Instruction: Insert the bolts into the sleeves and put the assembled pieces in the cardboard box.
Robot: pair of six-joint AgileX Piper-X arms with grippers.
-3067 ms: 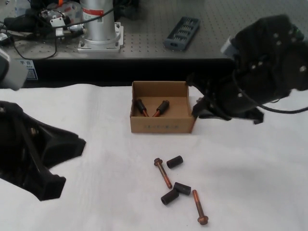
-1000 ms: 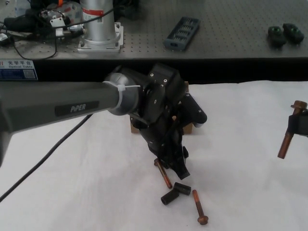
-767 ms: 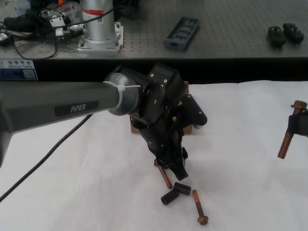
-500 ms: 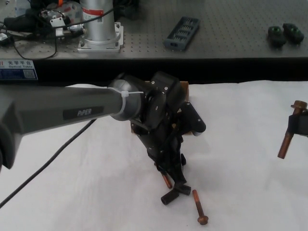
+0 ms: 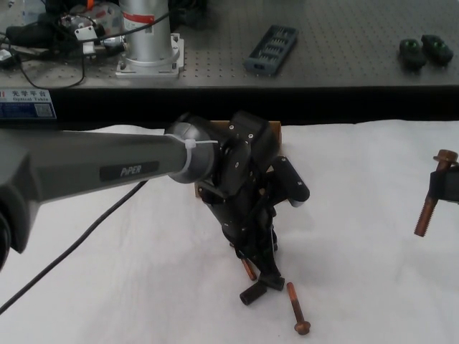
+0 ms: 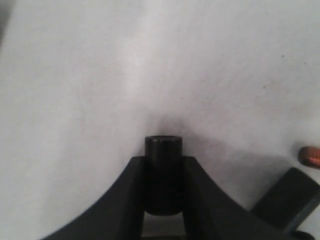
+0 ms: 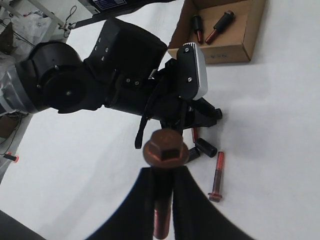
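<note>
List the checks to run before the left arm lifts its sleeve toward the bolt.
1. The sleeve sits between the left gripper jaws: ok, held on both sides.
2. Its open end sticks out past the jaws: ok.
3. The bolt is in the right gripper: ok, head above the jaws.
4. The neighbouring sleeve is free of the jaws: cannot tell, it lies very close.
5. Room in the cardboard box: ok, two assembled pieces inside, floor left bare.
</note>
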